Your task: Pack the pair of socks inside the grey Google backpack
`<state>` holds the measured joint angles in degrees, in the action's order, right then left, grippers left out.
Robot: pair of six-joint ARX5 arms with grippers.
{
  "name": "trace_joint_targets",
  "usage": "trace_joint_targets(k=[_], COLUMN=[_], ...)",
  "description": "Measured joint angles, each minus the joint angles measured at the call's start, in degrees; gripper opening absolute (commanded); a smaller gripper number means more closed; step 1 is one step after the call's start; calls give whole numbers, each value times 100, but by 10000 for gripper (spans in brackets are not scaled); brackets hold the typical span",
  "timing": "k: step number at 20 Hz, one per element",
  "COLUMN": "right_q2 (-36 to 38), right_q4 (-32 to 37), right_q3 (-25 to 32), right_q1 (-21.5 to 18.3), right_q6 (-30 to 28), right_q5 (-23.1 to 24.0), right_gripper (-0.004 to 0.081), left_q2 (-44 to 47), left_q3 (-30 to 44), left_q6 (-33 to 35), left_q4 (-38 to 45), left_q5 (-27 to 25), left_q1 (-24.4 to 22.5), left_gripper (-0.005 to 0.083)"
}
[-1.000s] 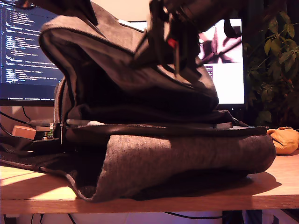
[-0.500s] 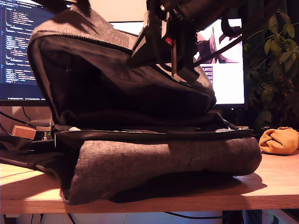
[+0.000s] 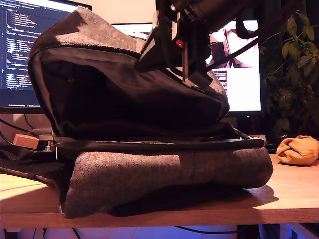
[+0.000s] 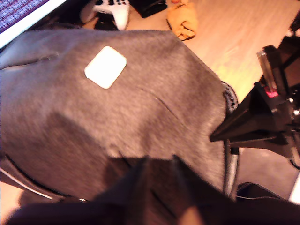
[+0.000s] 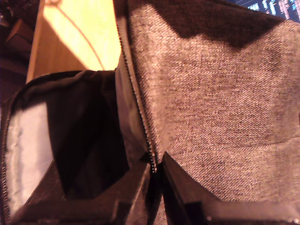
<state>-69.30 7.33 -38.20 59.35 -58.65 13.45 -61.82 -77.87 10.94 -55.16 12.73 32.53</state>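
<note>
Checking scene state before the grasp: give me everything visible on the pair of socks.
The pair of socks is a small mustard-orange knit bundle, crumpled rather than flat, resting on the wooden table at the exterior view's right edge. It lies outside the grey backpack, apart from its end, untouched by either hand. My first wrist view shows it on bare wood beyond the backpack.

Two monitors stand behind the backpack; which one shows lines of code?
The monitor at the exterior view's left, dark with rows of code text. The other monitor, at that view's right behind the gripper, is mostly white with an image.
</note>
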Motion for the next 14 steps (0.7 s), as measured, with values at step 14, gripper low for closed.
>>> trace_joint_targets(k=[14], right_q2=[-9], right_q4=[-2159], right_q3=[-1978], right_q1=[-11], right_q6=[726], right_q5=[-236], right_gripper=[-13], left_q2=[1143], left_q3=[1488], left_q6=[855], left_q4=[1287], left_q5=[-1530], left_q1=[1711], left_gripper=[-19])
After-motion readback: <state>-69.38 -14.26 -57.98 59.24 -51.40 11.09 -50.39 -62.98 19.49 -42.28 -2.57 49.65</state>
